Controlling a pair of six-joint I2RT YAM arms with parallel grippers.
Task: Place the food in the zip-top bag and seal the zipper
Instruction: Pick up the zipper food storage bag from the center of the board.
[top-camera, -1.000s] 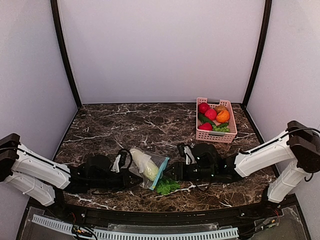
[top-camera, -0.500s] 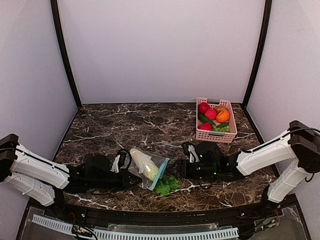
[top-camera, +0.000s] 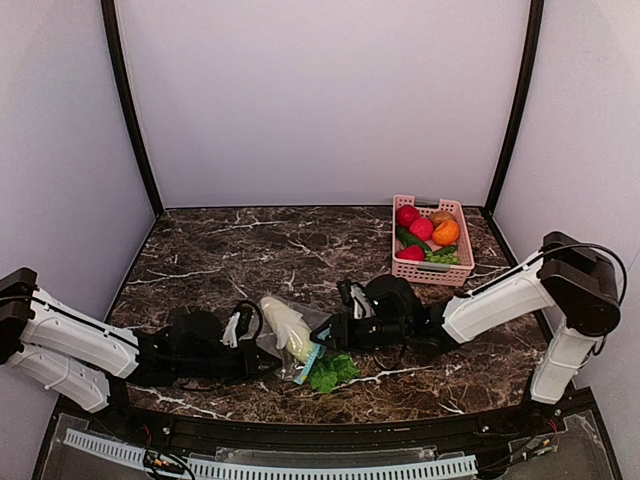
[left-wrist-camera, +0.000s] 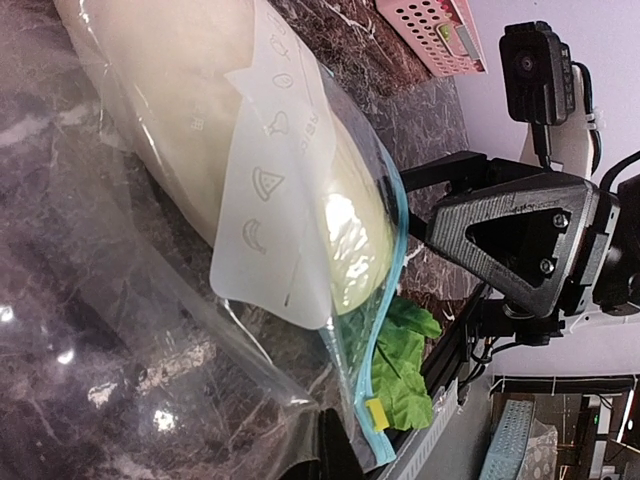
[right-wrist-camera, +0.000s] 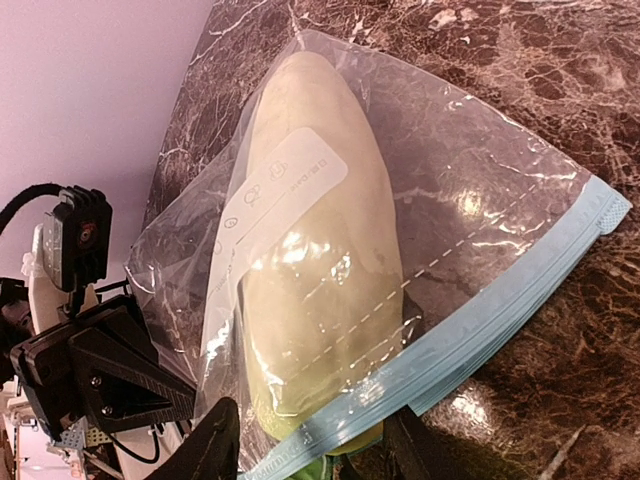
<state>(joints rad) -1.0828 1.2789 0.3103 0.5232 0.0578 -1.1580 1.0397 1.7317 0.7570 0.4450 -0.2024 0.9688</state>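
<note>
The clear zip-top bag (top-camera: 300, 322) lies near the table's front with a pale whitish-green gourd (right-wrist-camera: 310, 250) inside it, under a whitish label (right-wrist-camera: 280, 190). Its teal zipper (right-wrist-camera: 500, 300) runs along the mouth edge and carries a small yellow slider (left-wrist-camera: 376, 412). The food's leafy green top sticks out of the mouth. My left gripper (left-wrist-camera: 335, 450) is shut on the bag's clear plastic near that end. My right gripper (right-wrist-camera: 312, 450) is at the mouth, fingers (right-wrist-camera: 215, 445) apart on either side of the zipper strip and the gourd's tip.
A pink basket (top-camera: 456, 273) at the back right holds red, orange and green toy produce. The two arms meet low over the table's front middle, close to the black front rail (top-camera: 300, 432).
My right gripper pulled back to the right, then came forward left onto the bag's mouth. The bag's zipper edge shifted slightly. The left arm stayed put.
</note>
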